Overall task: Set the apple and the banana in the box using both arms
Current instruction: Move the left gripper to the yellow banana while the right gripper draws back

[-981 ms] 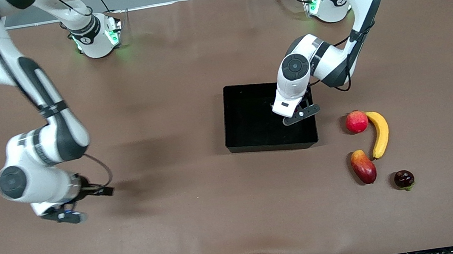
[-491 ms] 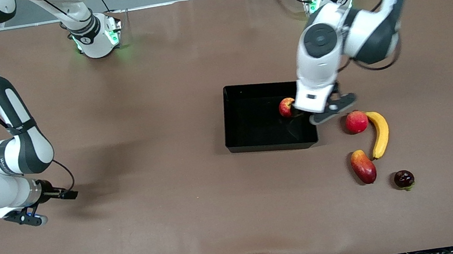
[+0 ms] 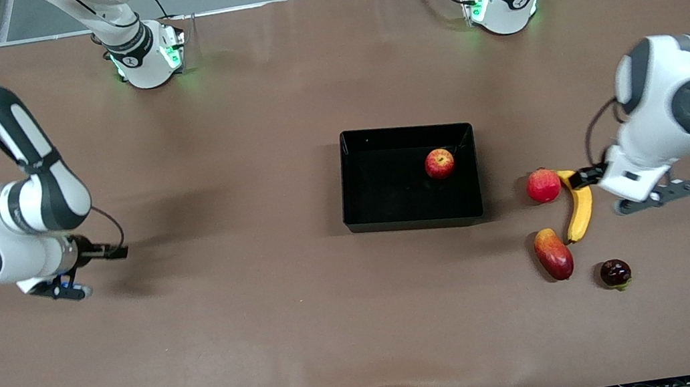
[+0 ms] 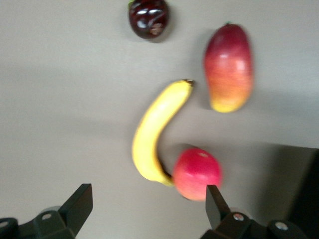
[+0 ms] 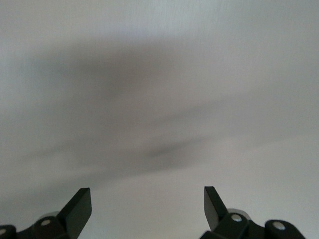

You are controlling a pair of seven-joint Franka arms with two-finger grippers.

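Apple (image 3: 439, 163) boxed, banana (image 3: 579, 204) next

One apple lies in the box (image 3: 382, 215); one banana lies on the desk (image 3: 270, 332) beside it, long axis running toward the camera. Left gripper (image 3: 646, 195), fingers (image 4: 79, 204) spread and empty, hangs just beside the banana, far nearer than the right gripper (image 3: 71, 286), which waits spread and empty. Three other fruits: pink fruit (image 3: 543, 185), mango (image 3: 553, 253), dark fruit (image 3: 615, 272).

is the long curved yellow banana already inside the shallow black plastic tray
No, the long curved yellow banana lies on the table beside the shallow black plastic tray, which holds only the small red-and-yellow apple.
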